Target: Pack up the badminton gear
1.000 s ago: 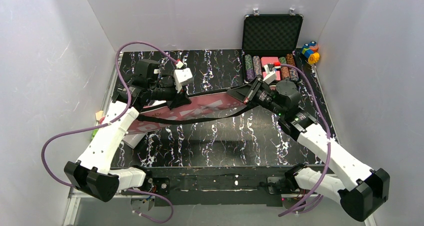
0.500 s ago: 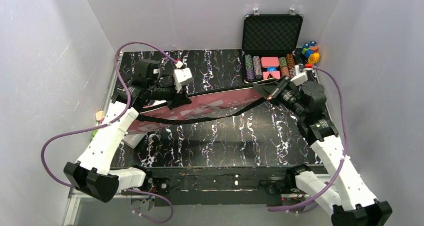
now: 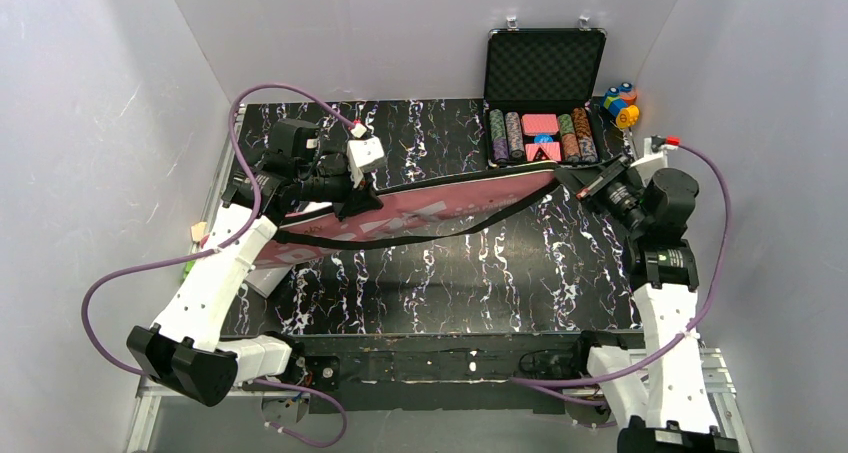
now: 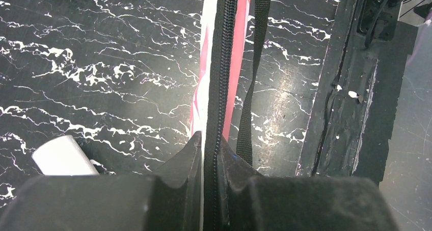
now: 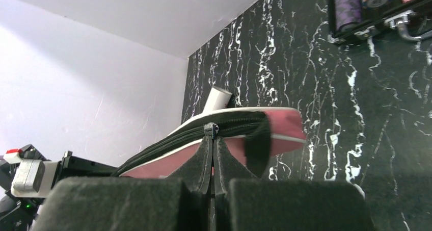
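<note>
My left gripper [image 4: 210, 144] stays clamped on the pink bag [image 3: 430, 213], stretched just in front of the poker chip case [image 3: 545, 68], while my right gripper [image 5: 213, 139], pinching the zip pull [image 5: 211, 129], has run it from mid-bag to the end nearest that case, so closing looks nearly done.

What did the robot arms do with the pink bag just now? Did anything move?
The right claw, shut on the zipper pull, slid right along the pink bag to its end near the chip case, and its arm swung outward with it. The left claw stayed shut on the bag's edge. The bag, black strap and chip case stayed put.
</note>
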{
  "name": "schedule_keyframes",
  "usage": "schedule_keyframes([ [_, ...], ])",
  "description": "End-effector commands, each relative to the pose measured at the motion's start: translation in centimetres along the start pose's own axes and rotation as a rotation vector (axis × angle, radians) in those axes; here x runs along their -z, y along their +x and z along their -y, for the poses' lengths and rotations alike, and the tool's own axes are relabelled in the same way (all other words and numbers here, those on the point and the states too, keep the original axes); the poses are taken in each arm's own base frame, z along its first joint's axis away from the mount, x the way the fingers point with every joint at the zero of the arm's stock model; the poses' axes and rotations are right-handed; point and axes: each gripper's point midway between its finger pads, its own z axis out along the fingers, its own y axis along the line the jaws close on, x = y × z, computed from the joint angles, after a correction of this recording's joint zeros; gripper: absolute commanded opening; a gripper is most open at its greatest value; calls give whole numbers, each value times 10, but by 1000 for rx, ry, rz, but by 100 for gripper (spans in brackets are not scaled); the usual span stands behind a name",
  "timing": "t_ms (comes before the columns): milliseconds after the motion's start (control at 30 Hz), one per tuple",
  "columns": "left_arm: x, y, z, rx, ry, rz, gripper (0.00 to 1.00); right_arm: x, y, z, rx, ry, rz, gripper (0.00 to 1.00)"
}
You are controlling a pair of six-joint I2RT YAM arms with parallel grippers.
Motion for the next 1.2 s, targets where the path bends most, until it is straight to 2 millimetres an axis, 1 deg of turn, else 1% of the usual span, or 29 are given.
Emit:
schedule_keyframes([
  [0,17,-32,3,-91,-22,89,0,8,-23,14,9,15,60,1],
  [100,17,-30,3,-92,-22,86,0,8,-27,24,-6,34,59,1],
  [167,17,-30,3,-94,-24,84,0,4,-20,33,-22,48,24,1],
  [233,18,-31,2,-98,-27,85,0,5,-15,44,-16,102,-4,3],
  [267,17,-33,0,-104,-28,84,0,8,-15,48,-7,137,-1,20],
  [300,16,-37,-1,-115,-33,83,0,11,-17,48,0,152,10,29],
  [333,12,-42,-4,-129,-40,76,0,16,-24,40,18,150,46,47],
  [367,5,-48,-7,-156,-42,64,0,23,-34,28,34,147,93,54],
  [400,-8,-54,-12,-184,-46,36,0,32,-46,16,49,155,154,59],
  [467,-29,-63,-14,-197,-23,16,0,49,-57,9,50,203,242,66],
  [533,-55,-72,-17,-203,4,-8,0,68,-71,10,43,268,357,70],
  [600,-75,-71,-13,-216,21,-30,0,76,-75,5,56,263,406,72],
  [633,-85,-70,-11,-228,28,-39,0,77,-76,2,61,253,413,73],
  [700,-108,-65,-8,-273,36,-63,0,76,-76,2,56,254,404,73],
  [767,-127,-60,-5,-312,47,-91,0,74,-74,4,43,256,388,73],
  [833,-146,-55,-2,-289,76,-114,0,71,-72,7,33,258,380,73],
  [933,-168,-51,1,-313,58,-123,0,68,-69,8,30,243,368,73],
  [1033,-185,-54,-8,-379,-33,-108,0,62,-64,14,19,239,342,73],
  [1100,-193,-56,-15,-384,-83,-108,0,58,-62,17,11,236,325,73],
  [1167,-201,-51,-21,-371,-126,-108,0,55,-60,18,5,225,316,73],
])
